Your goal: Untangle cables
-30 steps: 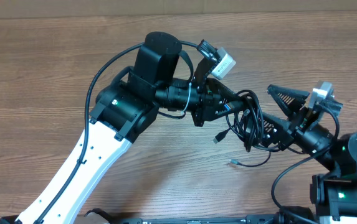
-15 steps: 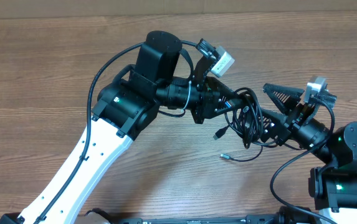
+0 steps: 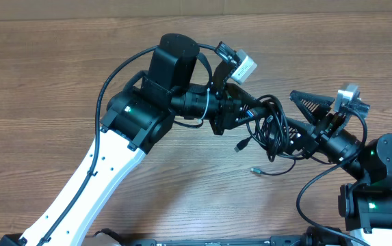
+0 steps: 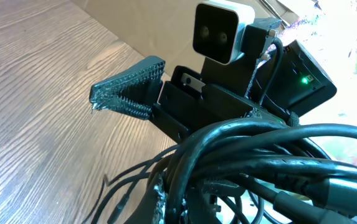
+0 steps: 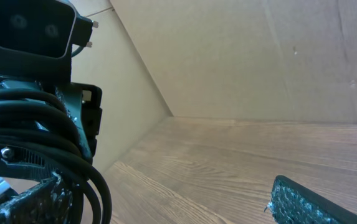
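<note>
Overhead, cables (image 3: 269,130) bunched in closed left end effector (image 3: 252,113), loops trailing toward near edge, right end effector (image 3: 288,117) spread wide.

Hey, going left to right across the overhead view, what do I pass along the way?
Left arm's white link → left wrist camera → cables → right wrist camera → right arm's base.

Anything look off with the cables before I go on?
Nothing damaged or spilled. The cables sit in one tangled clump clamped by the left gripper, loops crowding the open right gripper; two plug tips trail loose over the table.
</note>
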`<state>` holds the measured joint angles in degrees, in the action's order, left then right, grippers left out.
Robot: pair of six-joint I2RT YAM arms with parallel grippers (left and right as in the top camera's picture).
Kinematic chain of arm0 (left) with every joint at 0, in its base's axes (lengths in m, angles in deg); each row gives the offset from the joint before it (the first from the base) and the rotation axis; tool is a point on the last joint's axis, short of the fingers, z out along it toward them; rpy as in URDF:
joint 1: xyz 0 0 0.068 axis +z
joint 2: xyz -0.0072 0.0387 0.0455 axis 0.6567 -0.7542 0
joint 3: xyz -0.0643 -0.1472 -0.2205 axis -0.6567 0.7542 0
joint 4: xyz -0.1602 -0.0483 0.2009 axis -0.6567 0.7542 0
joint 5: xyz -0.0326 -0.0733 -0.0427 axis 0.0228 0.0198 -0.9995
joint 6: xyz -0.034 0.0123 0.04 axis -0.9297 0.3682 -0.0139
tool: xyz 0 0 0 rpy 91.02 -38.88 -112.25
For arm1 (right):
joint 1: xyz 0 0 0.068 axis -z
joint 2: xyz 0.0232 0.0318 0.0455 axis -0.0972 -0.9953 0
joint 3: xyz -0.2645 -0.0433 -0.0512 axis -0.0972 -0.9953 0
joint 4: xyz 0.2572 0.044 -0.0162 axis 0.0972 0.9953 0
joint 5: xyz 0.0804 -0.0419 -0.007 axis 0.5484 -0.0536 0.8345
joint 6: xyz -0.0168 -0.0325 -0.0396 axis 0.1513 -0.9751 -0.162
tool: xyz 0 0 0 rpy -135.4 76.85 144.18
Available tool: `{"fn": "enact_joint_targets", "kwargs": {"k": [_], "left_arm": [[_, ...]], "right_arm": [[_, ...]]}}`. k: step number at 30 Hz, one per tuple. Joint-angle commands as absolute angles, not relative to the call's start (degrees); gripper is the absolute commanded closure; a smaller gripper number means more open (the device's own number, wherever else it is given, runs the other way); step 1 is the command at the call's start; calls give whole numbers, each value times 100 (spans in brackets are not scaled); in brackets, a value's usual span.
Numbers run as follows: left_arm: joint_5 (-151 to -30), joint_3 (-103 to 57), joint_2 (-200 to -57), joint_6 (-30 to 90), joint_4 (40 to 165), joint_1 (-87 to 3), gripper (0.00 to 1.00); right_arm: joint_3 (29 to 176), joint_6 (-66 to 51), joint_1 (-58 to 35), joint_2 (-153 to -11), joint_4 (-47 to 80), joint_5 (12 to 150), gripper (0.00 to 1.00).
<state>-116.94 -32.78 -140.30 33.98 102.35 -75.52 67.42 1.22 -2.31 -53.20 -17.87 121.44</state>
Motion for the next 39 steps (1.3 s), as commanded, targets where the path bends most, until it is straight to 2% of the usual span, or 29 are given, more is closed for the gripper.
{"fn": "enact_joint_targets", "kwargs": {"k": [1, 13, 30, 39], "left_arm": [[-12545, -3378, -13914, 3284, 10163, -7664, 96], [-12951, -3376, -13912, 3282, 10067, -7507, 96], [-12960, -3378, -13912, 3286, 10062, -7386, 96], [-12960, -3378, -13912, 3286, 10053, -7281, 96]], "right_arm": [[6797, 54, -198, -5477, -1647, 11213, 2], [6797, 52, -198, -5477, -1522, 10528, 0], [6797, 52, -198, -5477, -1501, 10238, 0], [6797, 52, -198, -5477, -819, 9639, 0]]}}
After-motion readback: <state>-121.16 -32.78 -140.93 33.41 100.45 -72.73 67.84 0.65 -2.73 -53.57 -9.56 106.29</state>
